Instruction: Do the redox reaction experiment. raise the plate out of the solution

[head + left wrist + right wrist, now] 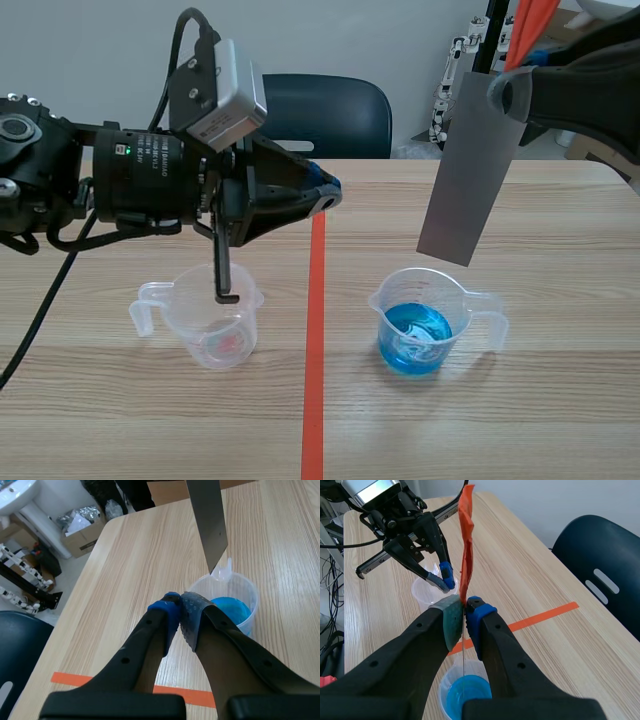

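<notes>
The right gripper [508, 92] is clamped on the upper end of the grey plate [470, 165], with an orange strip [466, 540] sticking up past the fingers. The plate hangs tilted, its lower edge above the rim of the cup [452, 293] and clear of the blue liquid [415, 338], so the lift looks all but done. To finish it well, I would keep the hold firm and the travel straight up. The plate should stay over the cup so any drips fall back in. Swinging the lower corner against the rim or spout is the risk, since the light plastic cup would likely tip or slide.

The left gripper [332, 196] hangs over the table [560, 400] with its fingers together on nothing, near the tape line [315, 350] and a second clear cup [205, 315] that holds no blue liquid. It is well apart from the plate yet points toward it, so any sideways move of the plate should go away from that arm. A dark chair [325, 110] stands beyond the table's far edge, out of the way
</notes>
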